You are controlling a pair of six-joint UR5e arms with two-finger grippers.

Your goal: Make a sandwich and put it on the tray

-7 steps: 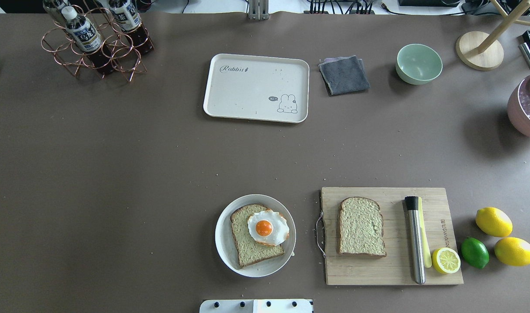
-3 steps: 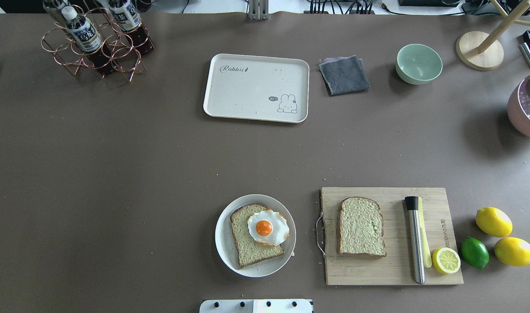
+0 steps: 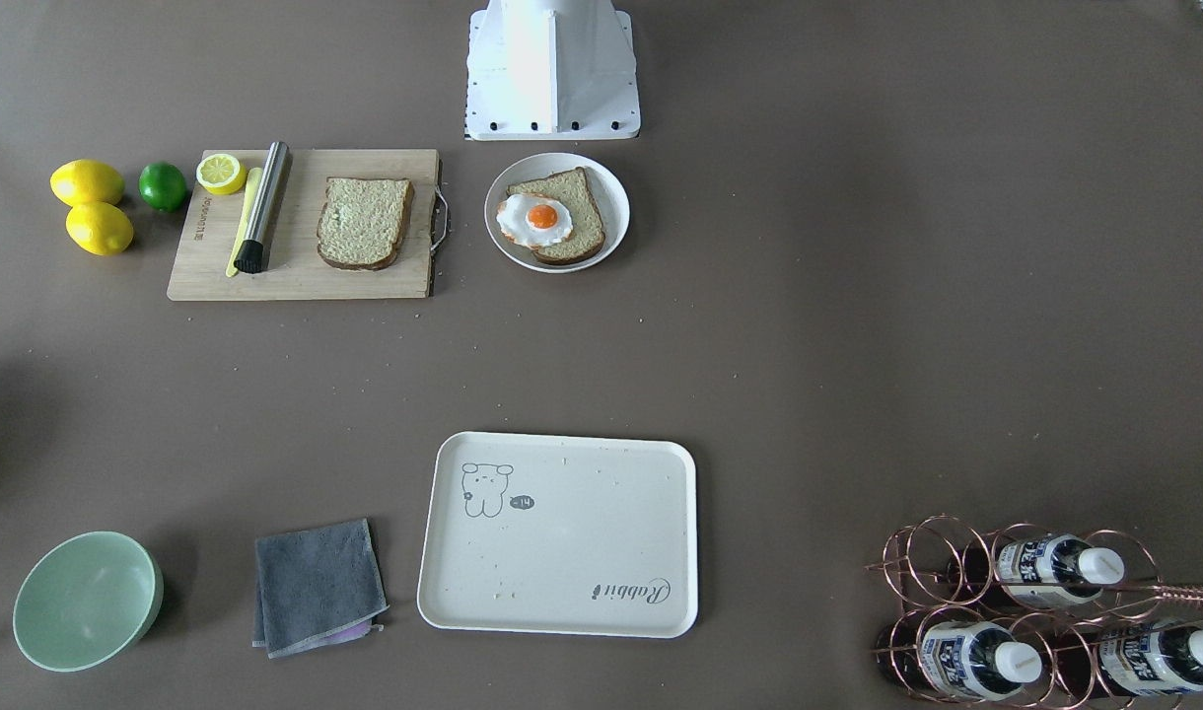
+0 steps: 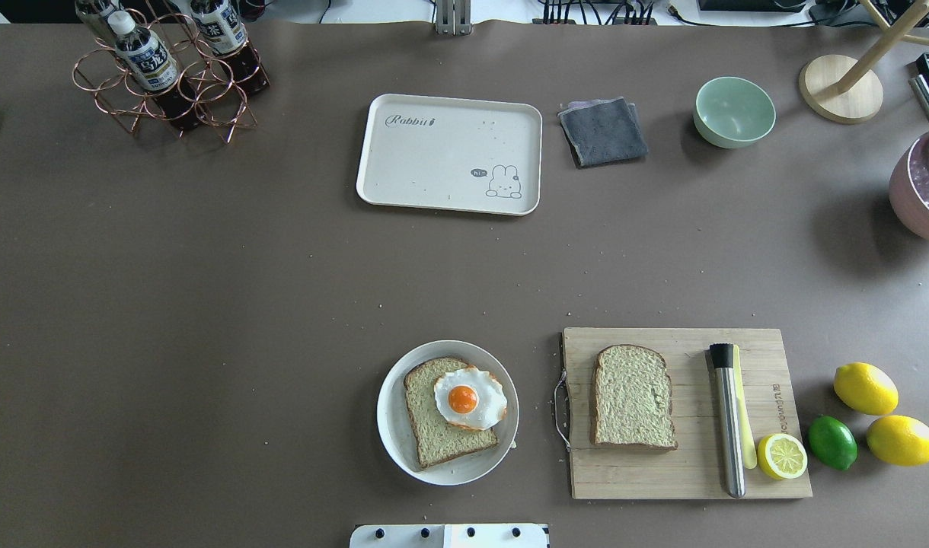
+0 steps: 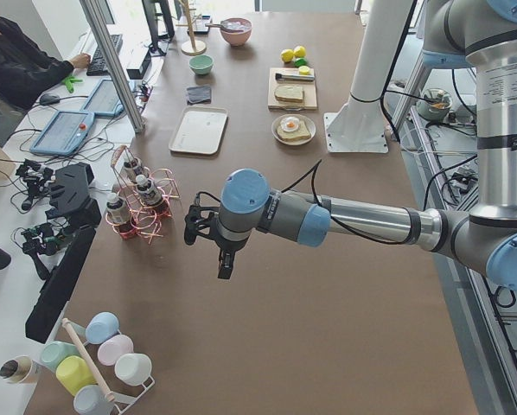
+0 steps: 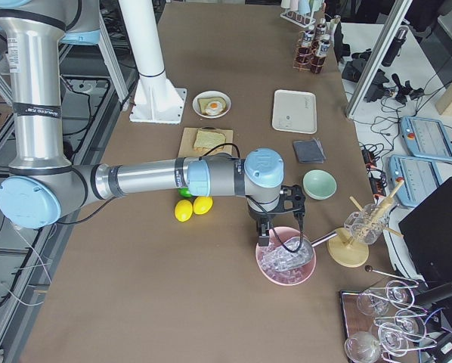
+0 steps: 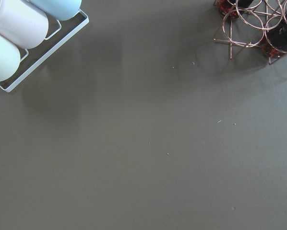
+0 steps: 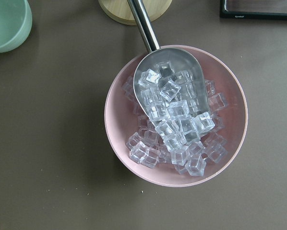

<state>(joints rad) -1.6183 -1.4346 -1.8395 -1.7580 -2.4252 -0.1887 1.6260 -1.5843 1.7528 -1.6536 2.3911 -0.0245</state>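
Note:
One brown bread slice point(image 4: 434, 430) lies on a round white plate point(image 4: 392, 449) with a fried egg point(image 4: 470, 398) on top. A second slice point(image 4: 633, 397) lies on the wooden cutting board point(image 4: 693, 476). The cream tray point(image 4: 434, 164) sits at the far middle with nothing on it. My left gripper point(image 5: 194, 229) hovers over bare table near the bottle rack, far from the food. My right gripper point(image 6: 261, 224) hovers above a pink bowl of ice. Both show only in the side views, so I cannot tell whether they are open or shut.
A copper bottle rack point(image 4: 167, 72) stands far left, with a grey cloth point(image 4: 603, 131) and a green bowl point(image 4: 734, 111) beside the tray. A steel tool point(image 4: 729, 418) and a half lemon point(image 4: 782, 456) lie on the board, lemons point(image 4: 865, 388) beside it. The ice bowl point(image 8: 119, 129) holds a scoop.

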